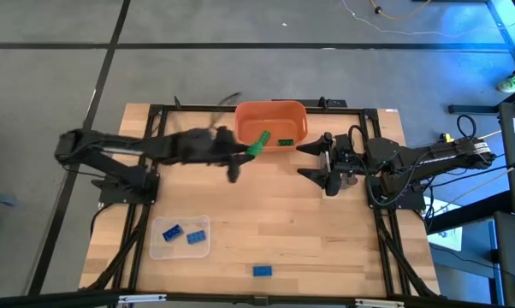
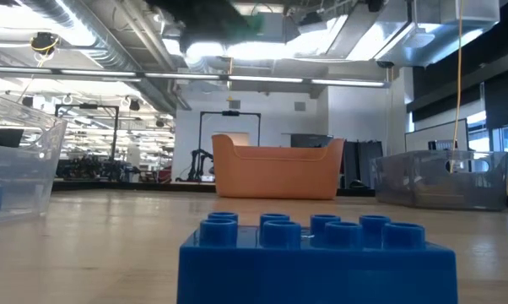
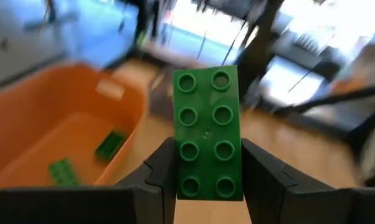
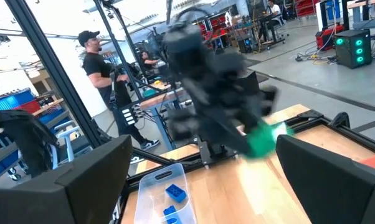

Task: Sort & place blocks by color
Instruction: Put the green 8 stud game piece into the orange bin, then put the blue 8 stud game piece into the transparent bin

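Left tool [image 3: 206, 177] grips a green block [image 3: 207, 134] beside the orange bowl [image 1: 271, 121]; its wrist view shows two green blocks [image 3: 88, 158] inside. Right tool [image 1: 313, 160] gapes empty.

Grey concrete floor [image 1: 240, 21] crossed by dark seams surrounds the wooden table [image 1: 266, 214]. Bright ceiling lights [image 2: 262, 51] glow at twelve o'clock; a person [image 4: 100, 68] stands by racks.

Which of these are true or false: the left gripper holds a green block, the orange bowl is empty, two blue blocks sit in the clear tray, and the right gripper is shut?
1. The left gripper holds a green block. True.
2. The orange bowl is empty. False: green blocks lie in it.
3. Two blue blocks sit in the clear tray. True.
4. The right gripper is shut. False: it is open, holding nothing.
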Robot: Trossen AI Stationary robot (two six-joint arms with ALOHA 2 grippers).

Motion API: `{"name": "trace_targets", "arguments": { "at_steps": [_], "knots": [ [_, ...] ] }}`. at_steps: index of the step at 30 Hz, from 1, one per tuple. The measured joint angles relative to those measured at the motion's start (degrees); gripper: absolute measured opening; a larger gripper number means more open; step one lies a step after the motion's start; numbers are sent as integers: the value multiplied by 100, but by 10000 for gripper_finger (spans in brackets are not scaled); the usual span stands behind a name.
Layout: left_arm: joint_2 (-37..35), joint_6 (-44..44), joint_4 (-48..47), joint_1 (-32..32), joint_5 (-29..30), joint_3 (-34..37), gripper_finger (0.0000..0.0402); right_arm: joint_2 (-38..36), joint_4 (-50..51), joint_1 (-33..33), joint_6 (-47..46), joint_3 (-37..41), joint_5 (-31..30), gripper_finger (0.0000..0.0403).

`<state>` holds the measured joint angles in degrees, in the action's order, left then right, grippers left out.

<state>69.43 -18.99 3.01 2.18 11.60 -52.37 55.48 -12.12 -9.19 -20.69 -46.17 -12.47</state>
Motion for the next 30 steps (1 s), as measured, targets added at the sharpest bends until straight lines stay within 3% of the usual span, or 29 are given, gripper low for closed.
{"name": "trace_targets", "arguments": {
  "at_steps": [6,11,22,30],
  "knots": [
    [1608,502,-1405,813,-361,-1201,123,0,-2,2,0,0,0,398],
    [2615,897,-1601,1325,-232,-1713,123,0,0,0,0,0,2,398],
    [3400,1211,-1735,1918,2,-2011,125,0,2,0,-184,0,2,398],
    [3429,1216,-1742,1991,266,-2009,241,0,11,0,-197,0,2,398]
  ]
}}
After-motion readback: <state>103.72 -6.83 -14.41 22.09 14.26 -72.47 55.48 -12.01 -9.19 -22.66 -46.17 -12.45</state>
